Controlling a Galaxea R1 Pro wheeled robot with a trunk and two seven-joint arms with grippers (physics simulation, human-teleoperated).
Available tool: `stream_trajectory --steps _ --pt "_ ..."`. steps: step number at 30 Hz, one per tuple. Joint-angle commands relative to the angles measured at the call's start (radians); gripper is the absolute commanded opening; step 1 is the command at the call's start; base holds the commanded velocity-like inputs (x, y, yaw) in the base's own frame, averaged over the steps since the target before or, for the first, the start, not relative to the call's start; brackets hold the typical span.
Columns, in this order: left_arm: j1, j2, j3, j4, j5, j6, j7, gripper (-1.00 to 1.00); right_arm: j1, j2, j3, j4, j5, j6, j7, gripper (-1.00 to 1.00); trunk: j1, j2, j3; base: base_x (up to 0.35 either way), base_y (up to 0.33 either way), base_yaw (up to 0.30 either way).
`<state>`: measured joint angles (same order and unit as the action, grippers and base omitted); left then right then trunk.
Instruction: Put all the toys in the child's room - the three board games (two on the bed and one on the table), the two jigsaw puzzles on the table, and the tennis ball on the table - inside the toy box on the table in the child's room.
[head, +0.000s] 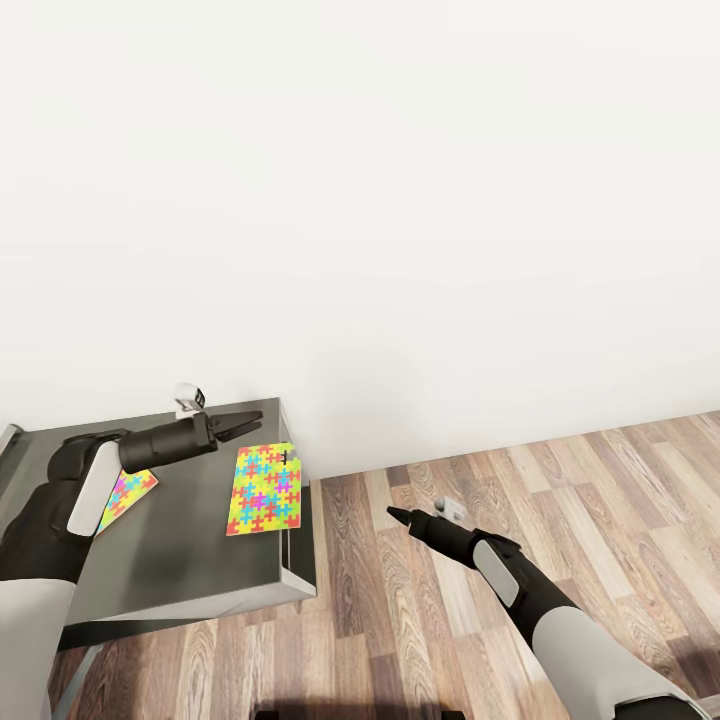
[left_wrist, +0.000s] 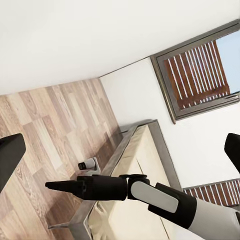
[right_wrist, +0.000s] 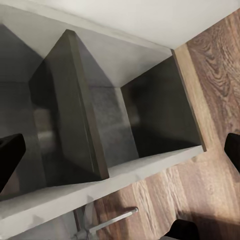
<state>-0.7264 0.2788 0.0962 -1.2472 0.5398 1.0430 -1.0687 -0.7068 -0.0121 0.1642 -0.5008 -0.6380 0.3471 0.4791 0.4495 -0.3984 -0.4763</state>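
Note:
Two jigsaw puzzles lie flat on the dark grey cabinet top (head: 190, 545). One jigsaw puzzle (head: 265, 488) is in full view near the cabinet's right edge. The other jigsaw puzzle (head: 132, 492) is partly covered by my left forearm. My left gripper (head: 255, 420) hovers open above the cabinet's back edge, just beyond the near puzzle, holding nothing. My right gripper (head: 392, 513) is open and empty over the wood floor, right of the cabinet, pointing toward it. It also appears in the left wrist view as the right gripper (left_wrist: 48, 185). The toy box, board games and tennis ball are out of view.
A white wall rises right behind the cabinet. The right wrist view looks into the cabinet's open dark compartments (right_wrist: 150, 115). In the left wrist view a bed (left_wrist: 137, 165) with a beige mattress stands by a dark-framed window (left_wrist: 200, 75). Wood plank floor (head: 560, 490) spreads to the right.

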Motion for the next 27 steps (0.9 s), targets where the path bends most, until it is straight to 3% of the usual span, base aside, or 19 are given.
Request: stream_trajectory --steps 1,12,27 --pt "-0.001 0.0 0.0 0.0 -0.001 0.004 -0.004 1.0 -0.001 -0.001 0.005 -0.001 -0.008 0.004 0.001 1.0 0.001 -0.002 -0.001 0.0 0.0 0.0" --pt "-0.001 -0.001 0.0 0.0 -0.002 0.004 -0.004 1.0 -0.002 0.005 0.003 -0.001 -0.007 0.021 0.003 1.0 0.001 -0.002 -0.001 0.048 0.0 0.014" --pt "-0.001 -0.001 -0.001 0.0 -0.001 0.004 -0.004 1.0 -0.002 0.008 0.003 -0.001 -0.006 0.024 0.004 1.0 0.001 -0.002 -0.001 -0.003 0.0 0.213"
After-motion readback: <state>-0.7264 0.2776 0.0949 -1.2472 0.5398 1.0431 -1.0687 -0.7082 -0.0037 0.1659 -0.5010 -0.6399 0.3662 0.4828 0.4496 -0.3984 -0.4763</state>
